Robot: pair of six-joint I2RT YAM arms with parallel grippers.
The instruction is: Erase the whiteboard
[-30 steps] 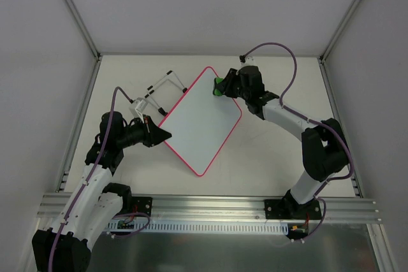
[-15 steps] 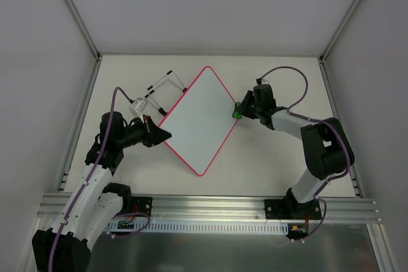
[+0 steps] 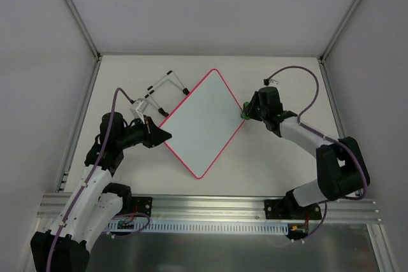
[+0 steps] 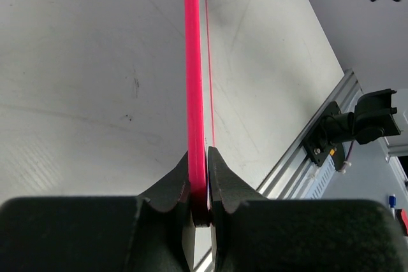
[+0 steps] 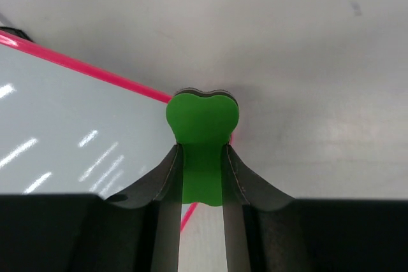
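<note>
The whiteboard (image 3: 203,120), white with a thin pink-red frame, lies as a diamond mid-table and its face looks blank. My left gripper (image 3: 167,134) is shut on the board's left edge; the left wrist view shows the pink frame (image 4: 194,81) edge-on between the jaws. My right gripper (image 3: 245,111) is shut on the green bone-shaped eraser (image 5: 202,122), which sits at the board's right corner, over the pink frame (image 5: 95,71). The eraser shows as a green spot (image 3: 245,111) in the top view. The silver-white stand (image 3: 167,83) lies behind the board's upper left edge.
White walls with metal posts enclose the table on three sides. An aluminium rail (image 3: 210,207) runs along the near edge, also seen in the left wrist view (image 4: 306,151). The right arm's purple cable (image 3: 299,74) loops above its wrist.
My right gripper has carried the eraser from the board's top corner down its upper right edge to the right corner. The board has turned slightly. The left gripper has kept its hold.
</note>
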